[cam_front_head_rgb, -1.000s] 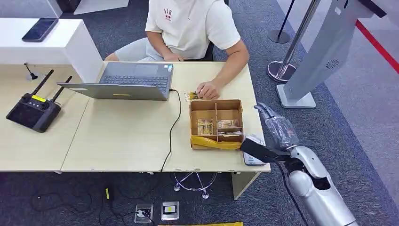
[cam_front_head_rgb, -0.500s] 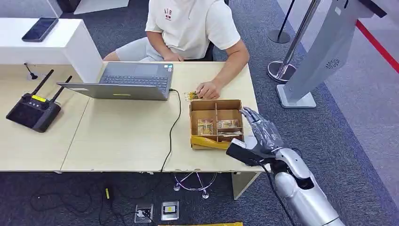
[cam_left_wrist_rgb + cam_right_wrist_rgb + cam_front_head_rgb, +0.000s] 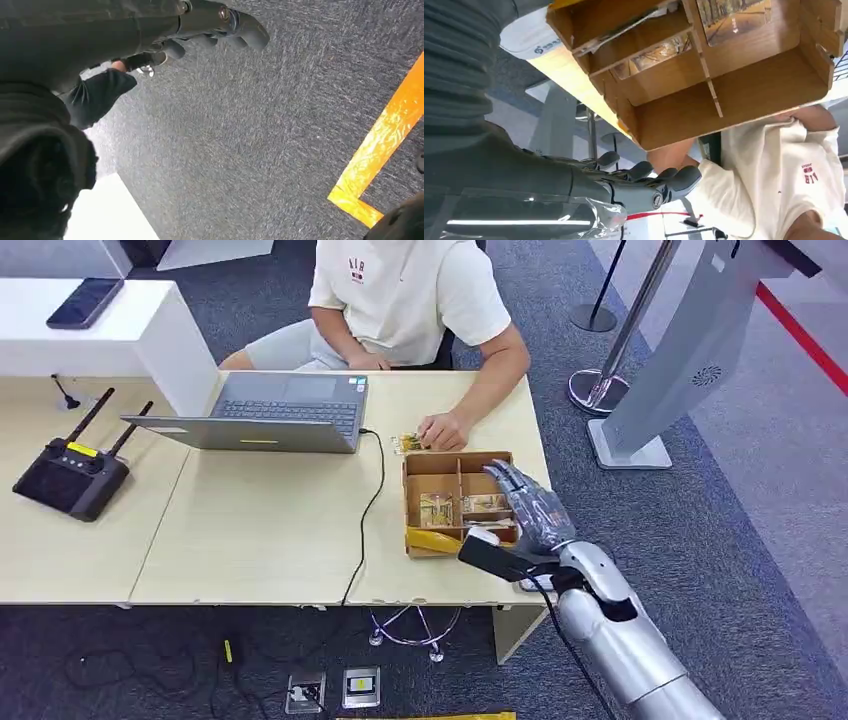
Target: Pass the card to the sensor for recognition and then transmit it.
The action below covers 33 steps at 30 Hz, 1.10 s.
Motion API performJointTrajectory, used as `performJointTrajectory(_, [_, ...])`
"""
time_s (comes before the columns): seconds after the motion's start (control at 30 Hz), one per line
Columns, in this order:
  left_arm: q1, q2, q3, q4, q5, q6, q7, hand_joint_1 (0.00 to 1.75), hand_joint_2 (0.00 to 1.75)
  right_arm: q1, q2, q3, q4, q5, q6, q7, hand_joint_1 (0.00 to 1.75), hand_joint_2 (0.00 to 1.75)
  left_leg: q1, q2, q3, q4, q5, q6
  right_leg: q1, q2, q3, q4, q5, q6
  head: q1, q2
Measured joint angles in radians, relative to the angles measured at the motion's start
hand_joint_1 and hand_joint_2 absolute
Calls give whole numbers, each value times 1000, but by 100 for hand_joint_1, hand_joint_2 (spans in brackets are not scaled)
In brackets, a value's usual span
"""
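Observation:
A wooden divided box (image 3: 458, 457) stands on the table near its right end, with picture cards (image 3: 436, 508) lying in its compartments. My right hand (image 3: 527, 503) hovers over the box's right side, fingers spread and holding nothing. The right wrist view shows the box (image 3: 734, 110) close up with a card (image 3: 734, 17) inside and my bare fingers (image 3: 649, 185) beside it. A white sensor (image 3: 524, 40) lies by the box at the table edge, mostly hidden under my forearm in the head view. My left hand (image 3: 220, 22) hangs over the carpet, holding nothing.
A person sits across the table, one hand (image 3: 441, 430) resting on a card (image 3: 405, 444) just behind the box. A laptop (image 3: 270, 412) with a black cable, a black remote controller (image 3: 70, 475) and a grey kiosk (image 3: 690, 350) on the right stand around.
My right hand has swung left from beside the table's right edge to above the box's right compartments. The person and the box have stayed put.

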Motion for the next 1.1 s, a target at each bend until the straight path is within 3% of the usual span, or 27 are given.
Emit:
performJointTrajectory(0.47, [1, -3, 0, 0, 3, 0, 0, 0, 0, -47, 30, 17, 130, 13, -21, -22, 0, 175, 0, 0, 0, 0, 0, 0, 0, 0, 0, 0, 0, 0, 0, 0])
performJointTrajectory(1.1, [3, -3, 22, 0, 19, 0, 0, 0, 0, -68, 31, 32, 214, 6, -36, -55, 0, 175, 0, 0, 0, 0, 0, 0, 0, 0, 0, 0, 0, 0, 0, 0])
